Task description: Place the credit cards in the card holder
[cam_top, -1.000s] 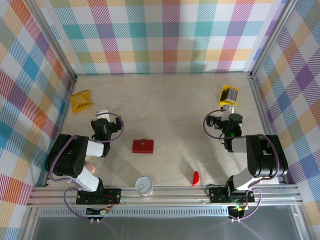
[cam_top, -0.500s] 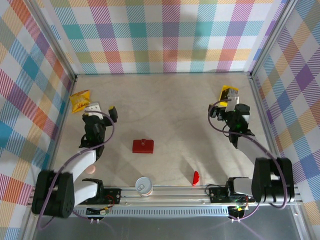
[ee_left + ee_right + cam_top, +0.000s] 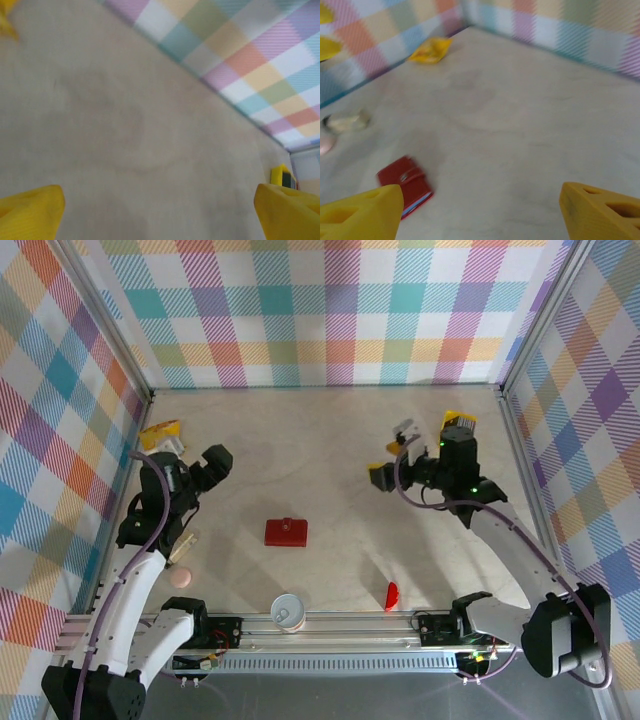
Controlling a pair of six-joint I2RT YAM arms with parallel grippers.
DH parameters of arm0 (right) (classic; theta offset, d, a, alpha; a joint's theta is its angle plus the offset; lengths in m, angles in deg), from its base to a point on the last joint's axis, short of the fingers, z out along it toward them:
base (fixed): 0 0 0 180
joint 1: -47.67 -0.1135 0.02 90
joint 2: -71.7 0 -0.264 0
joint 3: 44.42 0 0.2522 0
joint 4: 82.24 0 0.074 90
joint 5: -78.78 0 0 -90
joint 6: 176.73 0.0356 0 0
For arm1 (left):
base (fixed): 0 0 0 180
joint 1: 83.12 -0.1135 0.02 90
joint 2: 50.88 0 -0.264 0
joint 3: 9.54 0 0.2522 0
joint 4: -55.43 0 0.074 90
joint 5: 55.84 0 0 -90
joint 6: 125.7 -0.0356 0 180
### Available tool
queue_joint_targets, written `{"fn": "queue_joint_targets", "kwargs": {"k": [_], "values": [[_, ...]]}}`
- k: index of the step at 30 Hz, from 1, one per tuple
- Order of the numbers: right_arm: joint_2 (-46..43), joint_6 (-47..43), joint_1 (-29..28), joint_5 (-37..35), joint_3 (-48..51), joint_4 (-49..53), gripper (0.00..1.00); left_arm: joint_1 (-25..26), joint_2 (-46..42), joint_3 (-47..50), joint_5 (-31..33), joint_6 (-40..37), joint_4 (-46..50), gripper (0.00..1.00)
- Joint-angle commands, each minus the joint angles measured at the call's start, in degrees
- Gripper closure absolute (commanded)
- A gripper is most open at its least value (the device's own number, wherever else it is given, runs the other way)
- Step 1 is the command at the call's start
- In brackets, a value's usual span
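The dark-red card holder [image 3: 286, 532] lies shut on the table's middle; the right wrist view has it low on the left [image 3: 405, 185], with a blue edge showing. The yellow credit cards [image 3: 459, 423] lie at the far right by the wall, partly behind my right arm, and appear small and distant in the left wrist view [image 3: 282, 176]. My left gripper [image 3: 208, 464] hovers at the left, open, its yellow fingertips [image 3: 30, 212] wide apart over bare table. My right gripper [image 3: 392, 452] hangs open left of the cards, facing the holder, nothing between its fingertips [image 3: 600, 212].
A yellow snack packet [image 3: 160, 432] lies at the far left behind my left arm. A white cup [image 3: 287, 610] and a small red curved piece [image 3: 392, 595] sit by the front rail. A pinkish ball [image 3: 181, 578] and a clear lump [image 3: 186, 543] lie front left.
Both arms have unfolded and risen. The left gripper swung up and turned to the right; the right gripper moved left from beside the cards toward the middle.
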Motion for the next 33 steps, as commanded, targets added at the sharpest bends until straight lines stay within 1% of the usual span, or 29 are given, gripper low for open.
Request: {"fn": "queue_joint_targets", "kwargs": {"k": [1, 3, 5, 8, 11, 12, 13, 15, 16, 19, 20, 22, 25, 29, 31, 33], "values": [[2.86, -8.21, -5.39, 5.45, -2.87, 7.36, 0.21, -0.61, -0.34, 0.89, -8.26, 9.11, 11.18, 0.04], [5.61, -11.60, -10.50, 3.82, -3.92, 9.11, 0.22, -0.59, 0.75, 3.28, -12.30, 12.99, 11.00, 0.06], [9.08, -13.46, -15.25, 1.46, -4.78, 9.19, 0.23, -0.61, 1.73, 6.47, -15.66, 16.12, 9.71, 0.12], [15.16, -10.92, -21.26, 0.35, -7.29, 8.07, 0.28, -0.61, 1.71, 10.24, -18.31, 16.43, 7.50, 0.15], [19.90, -2.29, -25.51, -0.28, -8.23, 3.82, 0.33, -0.52, 1.44, 10.86, -18.74, 12.83, 7.99, 0.16], [21.08, 2.04, -26.45, -0.46, -7.89, 1.33, 0.36, -0.53, 1.68, 10.99, -18.96, 11.89, 7.97, 0.17], [22.16, 8.32, -26.99, -1.06, -7.46, -0.96, 0.39, -0.53, 1.84, 11.27, -19.31, 11.29, 7.53, 0.19], [23.43, 17.74, -27.26, -2.68, -6.80, -3.44, 0.45, -0.37, 2.31, 12.11, -19.80, 10.46, 6.28, 0.21], [23.69, 21.32, -27.32, -3.21, -6.34, -3.92, 0.45, -0.12, 2.65, 12.42, -19.81, 9.76, 5.87, 0.21], [23.72, 27.28, -27.45, -5.95, -6.27, -2.67, 0.46, 1.24, 4.16, 12.44, -18.67, 7.41, 6.09, 0.23], [24.08, 27.60, -27.45, -5.98, -7.02, -1.44, 0.47, 1.77, 4.70, 12.44, -18.05, 7.05, 6.35, 0.24], [26.06, 25.39, -27.45, -5.06, -9.70, 3.02, 0.48, 2.92, 5.79, 12.78, -17.77, 6.87, 6.00, 0.25], [29.14, 18.91, -27.45, -4.28, -12.47, 7.22, 0.55, 4.50, 6.68, 13.56, -17.46, 7.42, 5.57, 0.26], [35.18, 9.37, -27.62, -0.99, -17.76, 12.56, 0.66, 4.83, 5.74, 14.44, -16.27, 8.11, 6.91, 0.26], [38.68, 5.87, -27.88, -0.96, -20.77, 15.27, 0.70, 4.83, 4.85, 14.85, -15.84, 8.25, 7.42, 0.25], [41.60, 4.22, -27.89, -0.93, -23.22, 16.80, 0.72, 4.84, 3.99, 15.33, -15.92, 8.69, 7.60, 0.25]]}}
